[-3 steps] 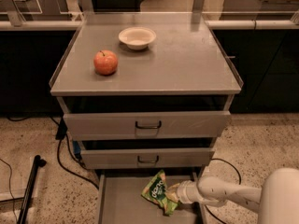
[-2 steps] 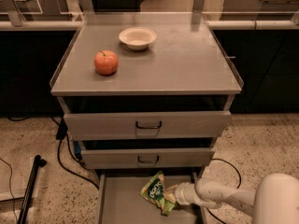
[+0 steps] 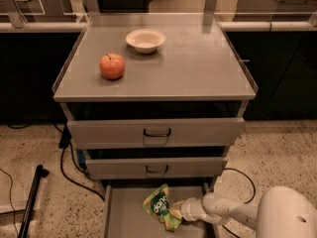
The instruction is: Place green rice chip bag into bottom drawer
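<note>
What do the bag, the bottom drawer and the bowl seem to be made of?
Bag: probably thin plastic film, crinkled and printed. Bottom drawer: matte grey sheet metal, thin walls. Bowl: pale and smooth, ceramic or plastic, unclear. The gripper is at the bag's right edge, over the drawer.

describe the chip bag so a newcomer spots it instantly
Start at the grey cabinet with three drawers; the bottom drawer is pulled out. The green rice chip bag is in it, with the claw at its right side. It is the only green thing; the apple and bowl sit on top.
</note>
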`<action>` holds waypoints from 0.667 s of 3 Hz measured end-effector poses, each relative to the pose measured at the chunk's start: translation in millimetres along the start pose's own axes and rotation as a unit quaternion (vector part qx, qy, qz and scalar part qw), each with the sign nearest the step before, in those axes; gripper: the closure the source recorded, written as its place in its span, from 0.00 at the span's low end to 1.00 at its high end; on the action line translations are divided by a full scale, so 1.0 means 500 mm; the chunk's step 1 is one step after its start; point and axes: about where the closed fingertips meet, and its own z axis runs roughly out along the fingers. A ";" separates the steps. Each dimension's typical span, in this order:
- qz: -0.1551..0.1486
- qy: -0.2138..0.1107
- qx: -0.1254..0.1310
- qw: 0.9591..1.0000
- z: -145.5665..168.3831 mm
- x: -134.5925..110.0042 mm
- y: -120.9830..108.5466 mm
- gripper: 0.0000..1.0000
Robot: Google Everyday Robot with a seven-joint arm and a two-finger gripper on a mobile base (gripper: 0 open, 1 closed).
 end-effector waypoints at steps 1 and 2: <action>0.001 0.000 0.000 1.000 0.002 0.001 0.000 0.74; 0.001 0.000 0.000 1.000 0.002 0.001 0.000 0.51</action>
